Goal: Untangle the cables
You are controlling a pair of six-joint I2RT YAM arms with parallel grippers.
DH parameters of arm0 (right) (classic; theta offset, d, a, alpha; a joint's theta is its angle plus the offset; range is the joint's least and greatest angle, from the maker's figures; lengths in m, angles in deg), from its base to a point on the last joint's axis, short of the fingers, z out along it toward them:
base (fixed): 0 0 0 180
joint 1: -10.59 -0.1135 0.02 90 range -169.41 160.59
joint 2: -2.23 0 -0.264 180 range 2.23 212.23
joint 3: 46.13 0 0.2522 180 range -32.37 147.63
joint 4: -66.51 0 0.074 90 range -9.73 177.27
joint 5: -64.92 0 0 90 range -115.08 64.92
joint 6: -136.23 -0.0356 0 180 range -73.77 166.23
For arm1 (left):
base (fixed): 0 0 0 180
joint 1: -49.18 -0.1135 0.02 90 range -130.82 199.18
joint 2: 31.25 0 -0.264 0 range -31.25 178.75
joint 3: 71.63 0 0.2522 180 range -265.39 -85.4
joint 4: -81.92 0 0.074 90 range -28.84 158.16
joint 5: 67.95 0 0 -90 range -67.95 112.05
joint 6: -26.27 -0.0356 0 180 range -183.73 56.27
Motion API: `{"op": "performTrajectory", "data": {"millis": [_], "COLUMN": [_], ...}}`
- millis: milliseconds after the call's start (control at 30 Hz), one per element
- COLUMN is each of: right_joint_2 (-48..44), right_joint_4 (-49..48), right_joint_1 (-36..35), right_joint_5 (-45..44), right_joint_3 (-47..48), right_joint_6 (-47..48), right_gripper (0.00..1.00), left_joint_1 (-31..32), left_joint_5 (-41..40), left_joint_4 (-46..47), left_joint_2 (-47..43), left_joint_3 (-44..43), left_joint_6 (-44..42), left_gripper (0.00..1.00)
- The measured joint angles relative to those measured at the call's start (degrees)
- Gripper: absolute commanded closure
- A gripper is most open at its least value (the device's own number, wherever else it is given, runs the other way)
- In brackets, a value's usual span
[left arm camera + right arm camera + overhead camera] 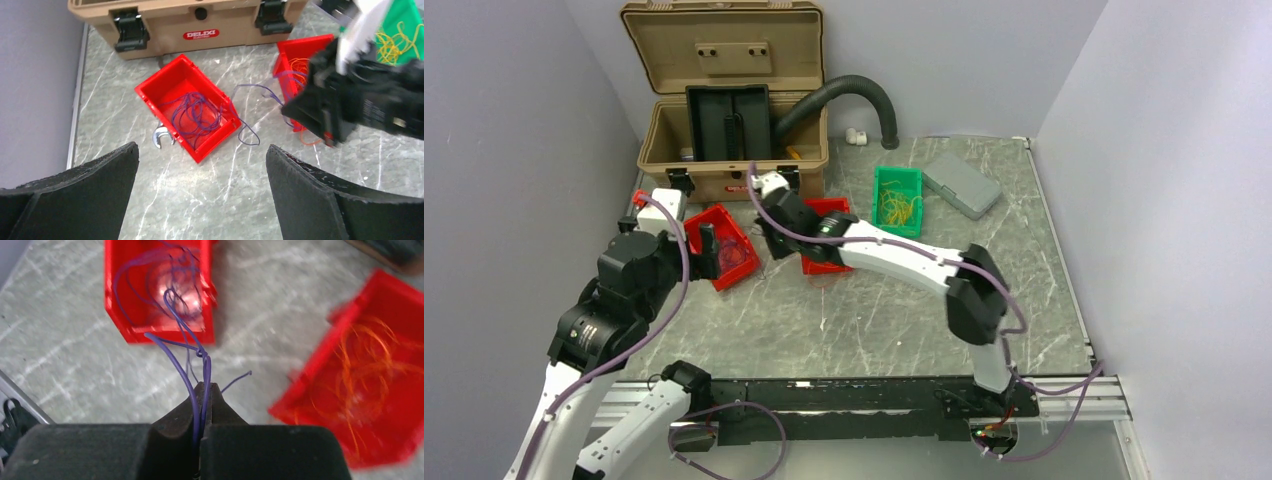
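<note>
Right wrist view: right gripper [204, 392] is clamped shut on purple wires [186, 371]; a few strands pass between the jaws, and one short free end sticks out just beside them.
Purple wires, location: most of the bundle lies coiled in the red bin [165, 337] ahead of the right gripper. The gripped strands come out over that bin's near wall.
Strand axis: one line from the red bin to the closed jaws, crossing the bare table [210, 200] between the two bins.
Twist [201, 353]: sits on the gripped strands just ahead of the jaws.
Direction from right gripper: the bundle lies to the robot's left, the second red bin [312, 380] to its right.
Orange wires [370, 365]: inside the second red bin. Whether any purple strand is caught among them cannot be told.
Left gripper [202, 150]: jaws wide apart, holding nothing, hanging above the bin of purple wires with the bundle ahead of it.
Nearer arm: left arm for the bundle in the bin; right arm for the loose strand ends.
Judgement, next move: carrying the strands left to the purple wires' red bin and letting go there looks most likely.
Judgement, risk: the light bin may drag along, or the twist may tighten.
</note>
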Motion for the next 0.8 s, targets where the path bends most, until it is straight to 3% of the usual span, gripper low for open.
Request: {"op": "performTrajectory", "data": {"millis": [167, 267, 633, 667, 733, 767, 800], "right_joint_2": [16.4, 21.4, 27.8, 29.0, 31.1, 32.2, 33.2], "right_joint_4": [0.4, 0.7, -3.3, -3.6, -4.0, -4.1, -4.1], "right_joint_1": [0.0, 0.0, 0.0, 0.0, 0.0, 0.0, 0.0], "right_joint_5": [2.2, 2.8, 4.3, 4.4, 4.8, 5.3, 5.7], "right_joint_3": [20.9, 28.3, 37.2, 37.7, 37.9, 37.9, 37.9], "right_joint_6": [2.5, 3.0, 4.0, 4.0, 3.9, 3.7, 3.2], "right_gripper": [1.0, 1.0, 1.0, 0.92, 0.57, 0.44, 0.38], "left_joint_1": [-0.2, -0.2, -0.2, -0.2, -0.2, -0.2, -0.2], "left_joint_5": [-3.2, -4.8, -8.1, -8.2, -8.4, -8.5, -8.6], "left_joint_4": [-3.2, -4.3, -4.9, -4.9, -4.9, -4.8, -4.8], "left_joint_2": [-3.1, -4.5, -4.9, -4.9, -4.9, -4.9, -4.9], "left_joint_3": [0.8, 0.6, 0.4, 0.4, 0.4, 0.5, 0.6], "left_joint_6": [1.7, 2.1, 2.2, 2.2, 2.2, 2.2, 2.2], "left_gripper": [0.01, 0.0, 0.01, 0.0, 0.01, 0.01, 0.0]}}
